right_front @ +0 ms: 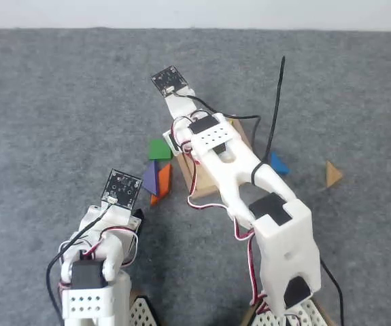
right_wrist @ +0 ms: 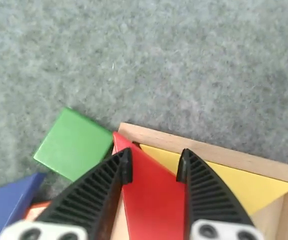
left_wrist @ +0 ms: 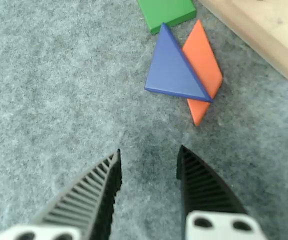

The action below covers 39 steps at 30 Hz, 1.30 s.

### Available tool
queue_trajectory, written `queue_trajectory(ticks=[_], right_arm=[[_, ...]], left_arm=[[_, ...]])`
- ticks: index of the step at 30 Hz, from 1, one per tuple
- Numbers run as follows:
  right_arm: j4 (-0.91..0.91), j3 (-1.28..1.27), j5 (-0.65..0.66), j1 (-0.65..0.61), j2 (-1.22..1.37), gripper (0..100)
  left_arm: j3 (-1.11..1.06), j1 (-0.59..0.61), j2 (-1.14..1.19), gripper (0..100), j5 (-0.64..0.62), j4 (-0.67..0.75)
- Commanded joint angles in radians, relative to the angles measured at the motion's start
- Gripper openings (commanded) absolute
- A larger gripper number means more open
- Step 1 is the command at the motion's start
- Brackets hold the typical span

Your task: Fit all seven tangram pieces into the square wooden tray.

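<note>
From here the left gripper [left_wrist: 149, 152], jaws apart, is nearer the blue triangle [left_wrist: 174, 70], which lies just beyond it touching the orange piece [left_wrist: 204, 70], left of the wooden tray [left_wrist: 264, 37], where the right gripper [right_wrist: 154, 152] hangs spread above the red triangle [right_wrist: 151, 195].

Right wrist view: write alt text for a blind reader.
The open end effector hovers over a red triangle beside a yellow triangle in the wooden tray. A green square and a blue piece lie outside on grey felt.
</note>
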<state>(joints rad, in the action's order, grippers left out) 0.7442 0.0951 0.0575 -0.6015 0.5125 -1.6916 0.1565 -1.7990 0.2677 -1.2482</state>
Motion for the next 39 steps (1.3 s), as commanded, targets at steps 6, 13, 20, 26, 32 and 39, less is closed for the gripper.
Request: queue_trajectory(ticks=[6,13,20,26,32,39], right_arm=[[-0.018,-0.063,0.012,-0.022,-0.108,16.5],[-0.016,-0.114,0.048,-0.019,-0.116,16.5],[-0.025,-0.224,0.048,-0.018,-0.28,16.5],[-0.054,-0.491,0.089,-0.015,-0.51,16.5],[-0.047,-0.646,0.219,0.101,-0.628,16.6],[-0.022,-0.661,0.385,0.128,-0.529,16.9]], left_arm=[[0.008,0.006,-0.012,17,0.008,-0.008],[0.008,0.006,-0.012,17,0.008,-0.008],[0.008,0.006,-0.012,17,0.008,-0.008],[0.008,0.006,-0.012,17,0.008,-0.008],[0.008,0.006,-0.012,17,0.008,-0.008],[0.008,0.006,-0.012,17,0.008,-0.008]])
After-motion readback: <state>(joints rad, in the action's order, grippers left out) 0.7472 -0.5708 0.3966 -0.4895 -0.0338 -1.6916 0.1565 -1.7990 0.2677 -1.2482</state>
